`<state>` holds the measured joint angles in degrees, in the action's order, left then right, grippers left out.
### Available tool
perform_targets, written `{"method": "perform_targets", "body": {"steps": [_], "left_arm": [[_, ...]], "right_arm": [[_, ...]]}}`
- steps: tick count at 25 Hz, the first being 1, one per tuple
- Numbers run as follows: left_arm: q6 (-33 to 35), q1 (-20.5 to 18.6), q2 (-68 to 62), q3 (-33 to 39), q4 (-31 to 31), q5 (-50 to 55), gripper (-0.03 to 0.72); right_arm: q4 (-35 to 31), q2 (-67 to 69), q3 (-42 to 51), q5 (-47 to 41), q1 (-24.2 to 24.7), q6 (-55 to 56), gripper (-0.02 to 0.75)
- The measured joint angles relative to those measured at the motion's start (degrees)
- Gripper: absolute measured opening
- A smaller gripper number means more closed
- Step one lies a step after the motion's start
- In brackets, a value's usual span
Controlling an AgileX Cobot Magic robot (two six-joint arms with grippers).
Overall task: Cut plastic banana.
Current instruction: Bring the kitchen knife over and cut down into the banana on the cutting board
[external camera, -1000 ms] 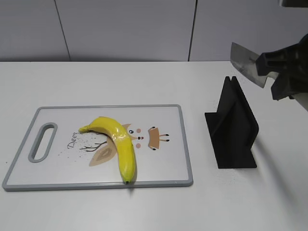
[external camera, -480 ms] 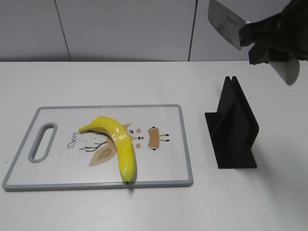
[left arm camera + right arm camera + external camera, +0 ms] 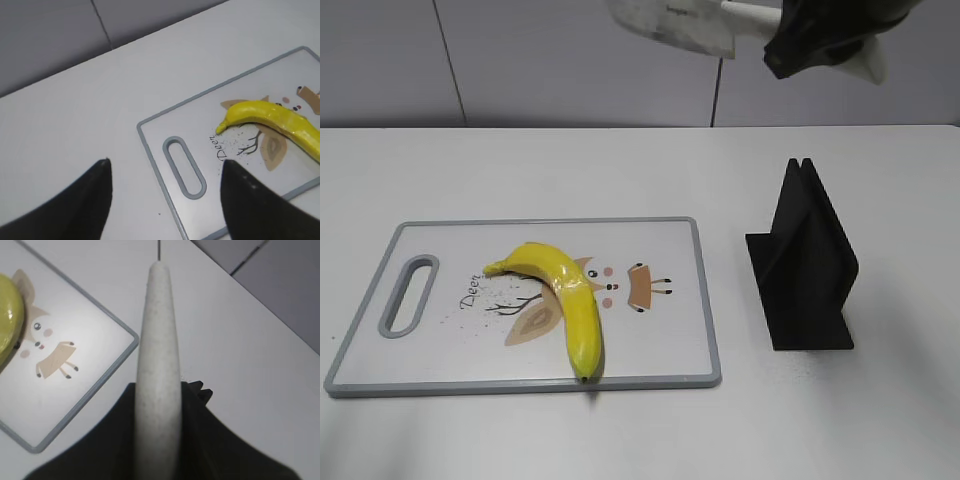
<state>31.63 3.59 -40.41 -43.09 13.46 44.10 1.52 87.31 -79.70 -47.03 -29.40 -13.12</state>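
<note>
The plastic banana lies on a white cutting board with a grey rim, stem end to the left, dark tip at the front edge. It also shows in the left wrist view and at the left edge of the right wrist view. My right gripper is shut on a knife by its white handle, high above the table at the top of the exterior view, the grey blade pointing left. My left gripper is open and empty, off to the left, outside the exterior view.
A black knife stand sits on the white table to the right of the board. The board carries a printed deer drawing. A grey panelled wall runs behind the table.
My right gripper has lifted the knife up and to the left, from beside the black stand to high above the table, and the blade now points left toward the board side.
</note>
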Motion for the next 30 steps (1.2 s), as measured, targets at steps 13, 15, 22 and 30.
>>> {"method": "perform_targets", "body": {"steps": [13,15,22,30], "left_arm": [[26.9,12.5,-28.5,-24.3,9.5,12.6,0.627],[29.0,15.2,-32.5,-27.1,9.1,14.4,0.620],[32.4,16.9,-43.9,-30.8,2.6,19.7,0.595],[33.1,16.9,-51.5,-30.8,-3.2,16.8,0.579]], "right_arm": [[-21.8,16.7,-17.1,-18.0,0.6,-43.1,0.191],[-24.4,18.2,-17.1,-18.7,0.7,-48.2,0.191],[-33.9,22.5,-17.1,-18.9,0.7,-57.7,0.191],[-34.9,22.7,-17.1,-18.7,0.7,-59.1,0.191]]}}
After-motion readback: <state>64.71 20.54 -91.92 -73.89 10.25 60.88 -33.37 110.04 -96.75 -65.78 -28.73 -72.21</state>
